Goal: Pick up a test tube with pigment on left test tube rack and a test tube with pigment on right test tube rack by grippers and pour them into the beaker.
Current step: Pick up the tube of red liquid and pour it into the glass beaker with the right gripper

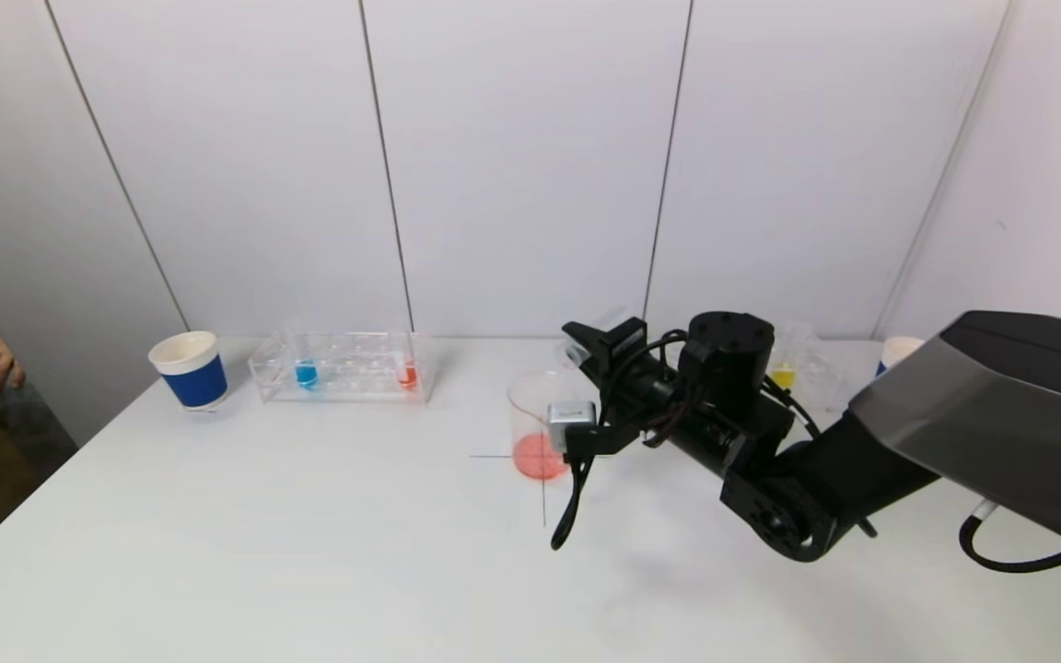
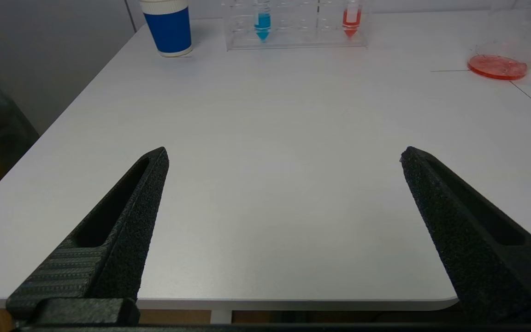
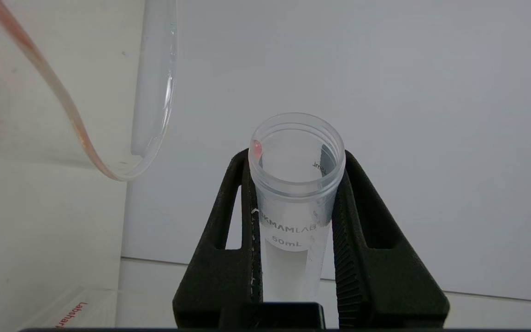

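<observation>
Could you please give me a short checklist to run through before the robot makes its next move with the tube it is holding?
1. Right end effector shut on the test tube: ok.
2. Tube emptied, only a red drop at its rim: ok.
3. Red liquid in the beaker: ok.
4. Left end effector open, holding nothing, low over the near table edge: ok.
5. Blue and red tubes upright in the left rack: ok.
6. Free slot in the right rack: cannot tell.
</observation>
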`<state>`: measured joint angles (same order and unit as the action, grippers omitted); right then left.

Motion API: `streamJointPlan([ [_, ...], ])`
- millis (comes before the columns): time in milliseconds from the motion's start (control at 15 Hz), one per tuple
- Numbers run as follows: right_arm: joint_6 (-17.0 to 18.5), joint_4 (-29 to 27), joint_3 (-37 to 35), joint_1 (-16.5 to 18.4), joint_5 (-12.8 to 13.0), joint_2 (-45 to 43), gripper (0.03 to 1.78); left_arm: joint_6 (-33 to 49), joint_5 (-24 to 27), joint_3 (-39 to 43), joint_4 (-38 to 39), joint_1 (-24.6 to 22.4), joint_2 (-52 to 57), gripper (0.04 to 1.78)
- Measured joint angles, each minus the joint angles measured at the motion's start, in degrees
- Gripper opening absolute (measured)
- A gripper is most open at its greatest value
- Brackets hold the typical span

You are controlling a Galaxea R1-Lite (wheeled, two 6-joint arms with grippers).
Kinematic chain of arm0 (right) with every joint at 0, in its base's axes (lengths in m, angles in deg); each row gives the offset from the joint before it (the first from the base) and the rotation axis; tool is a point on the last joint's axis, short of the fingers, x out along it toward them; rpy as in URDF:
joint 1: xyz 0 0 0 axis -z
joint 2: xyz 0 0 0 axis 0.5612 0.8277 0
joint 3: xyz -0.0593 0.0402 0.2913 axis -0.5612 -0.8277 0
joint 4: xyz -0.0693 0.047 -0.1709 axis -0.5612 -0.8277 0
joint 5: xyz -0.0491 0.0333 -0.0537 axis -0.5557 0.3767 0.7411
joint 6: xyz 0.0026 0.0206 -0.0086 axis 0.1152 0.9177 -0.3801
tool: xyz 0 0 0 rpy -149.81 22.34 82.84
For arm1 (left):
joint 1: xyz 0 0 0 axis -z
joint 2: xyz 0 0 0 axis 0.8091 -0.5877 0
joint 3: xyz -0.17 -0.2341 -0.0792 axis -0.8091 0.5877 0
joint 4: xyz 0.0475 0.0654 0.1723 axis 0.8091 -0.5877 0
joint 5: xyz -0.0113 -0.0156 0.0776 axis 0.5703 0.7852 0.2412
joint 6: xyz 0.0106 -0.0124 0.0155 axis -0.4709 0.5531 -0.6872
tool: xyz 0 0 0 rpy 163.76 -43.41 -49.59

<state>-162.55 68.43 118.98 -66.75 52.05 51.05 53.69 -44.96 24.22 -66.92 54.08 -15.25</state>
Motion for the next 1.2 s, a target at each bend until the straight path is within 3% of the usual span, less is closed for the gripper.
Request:
streamJointPlan([
  [400,-1.79,-1.13,0.02,-0.22,0.96,-0.78,0.49,0.0,-0.02,-0.02,0.0,-0.02,0.0,1.76],
  [800,-1.02,-0.72,-0.02,-0.43,0.51,-1.02,0.49,0.0,0.0,-0.02,0.0,-0.02,0.0,1.76],
  [933,1.16,-0.35,-0.09,-0.84,0.27,-0.99,0.49,-0.02,-0.02,-0.02,0.02,0.0,0.0,1.76],
  [1200,10.8,2.49,0.3,-2.41,0.63,-0.77,0.49,0.0,-0.02,-0.02,0.0,-0.02,0.0,1.76],
])
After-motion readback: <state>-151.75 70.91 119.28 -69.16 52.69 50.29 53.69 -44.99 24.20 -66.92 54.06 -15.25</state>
